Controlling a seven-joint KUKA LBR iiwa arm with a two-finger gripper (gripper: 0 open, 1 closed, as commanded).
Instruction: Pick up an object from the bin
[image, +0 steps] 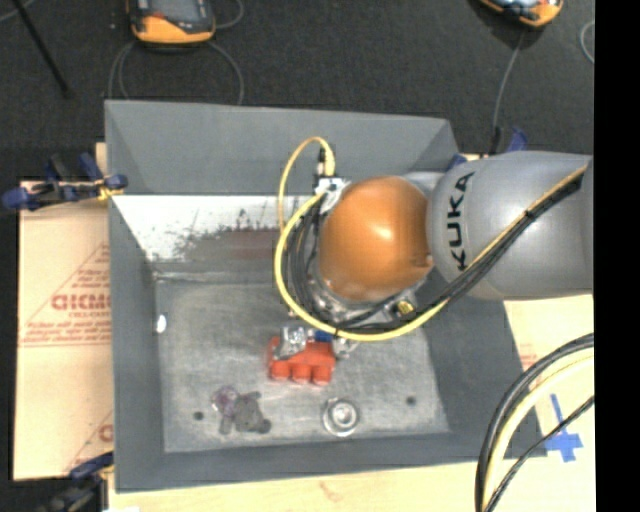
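My gripper (305, 340) reaches down into the middle of the bin, mostly hidden under the arm's orange cover. Its metal tip sits right at the upper edge of a red toy block (300, 366), touching or just above it. A round silver metal ring-like piece (341, 416) lies a little to the lower right of the block. Further left on the bin floor rests a small grey and purple object (242, 411).
The arm with its orange dome and yellow cable covers the bin's centre and right side. A tiny white speck lies by the left wall. The bin's sloped walls rise on all sides.
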